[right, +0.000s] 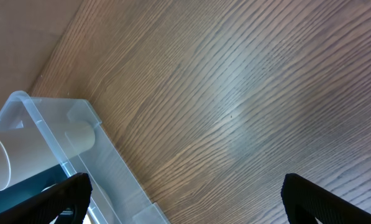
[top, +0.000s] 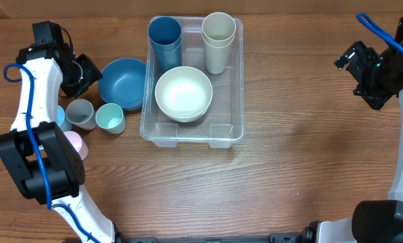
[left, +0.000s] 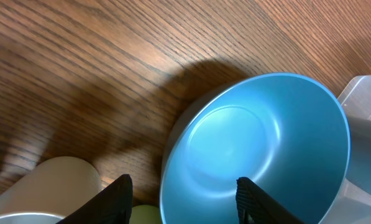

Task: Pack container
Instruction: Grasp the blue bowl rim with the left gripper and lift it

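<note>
Container (top: 221,131) sits mid-tabletop, already holding cream bowl (top: 183,93), blue cups (top: 165,40) and cream cups (top: 218,40). My left gripper (left: 184,185), spread, straddles the blue bowl (top: 123,82) rim; right gripper (right: 185,186) hangs wide apart. Small cups (top: 80,113) left to pack.

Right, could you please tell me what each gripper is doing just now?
Left gripper: open, fingers astride the rim of the blue bowl, not gripping it yet.
Right gripper: wide open, holding nothing.
</note>
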You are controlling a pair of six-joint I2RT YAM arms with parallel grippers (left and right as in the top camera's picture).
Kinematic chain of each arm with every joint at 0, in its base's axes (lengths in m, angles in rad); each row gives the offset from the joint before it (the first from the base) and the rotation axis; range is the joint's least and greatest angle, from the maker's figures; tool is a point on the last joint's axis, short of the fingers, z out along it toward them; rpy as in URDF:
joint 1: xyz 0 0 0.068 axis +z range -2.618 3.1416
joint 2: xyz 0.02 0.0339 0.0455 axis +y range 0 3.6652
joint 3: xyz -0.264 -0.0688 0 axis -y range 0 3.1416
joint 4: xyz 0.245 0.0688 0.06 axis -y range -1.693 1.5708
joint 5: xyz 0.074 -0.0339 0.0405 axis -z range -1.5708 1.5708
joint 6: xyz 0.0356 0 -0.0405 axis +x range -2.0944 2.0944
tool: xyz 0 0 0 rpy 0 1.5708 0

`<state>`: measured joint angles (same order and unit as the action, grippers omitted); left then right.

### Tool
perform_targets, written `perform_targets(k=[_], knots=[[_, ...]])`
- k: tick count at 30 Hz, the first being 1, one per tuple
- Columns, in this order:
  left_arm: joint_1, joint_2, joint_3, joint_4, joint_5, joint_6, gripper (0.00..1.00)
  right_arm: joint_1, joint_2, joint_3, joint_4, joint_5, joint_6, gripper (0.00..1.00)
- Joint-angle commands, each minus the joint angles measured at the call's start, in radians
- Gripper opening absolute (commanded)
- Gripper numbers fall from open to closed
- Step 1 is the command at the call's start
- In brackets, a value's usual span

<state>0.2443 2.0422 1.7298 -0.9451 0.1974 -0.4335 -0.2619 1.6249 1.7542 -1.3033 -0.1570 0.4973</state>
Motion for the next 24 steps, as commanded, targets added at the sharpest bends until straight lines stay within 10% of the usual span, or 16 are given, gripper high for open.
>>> perform_targets(k=[1,24], knots=[[0.001,0.051,0.005,0.003,-0.004,0.023,0.51,-0.001,-0.011,0.032,-0.005,-0.002,0.000,1.00],[-0.003,0.113,0.005,0.053,0.024,0.045,0.05,-0.001,-0.011,0.032,-0.012,-0.002,0.001,1.00]])
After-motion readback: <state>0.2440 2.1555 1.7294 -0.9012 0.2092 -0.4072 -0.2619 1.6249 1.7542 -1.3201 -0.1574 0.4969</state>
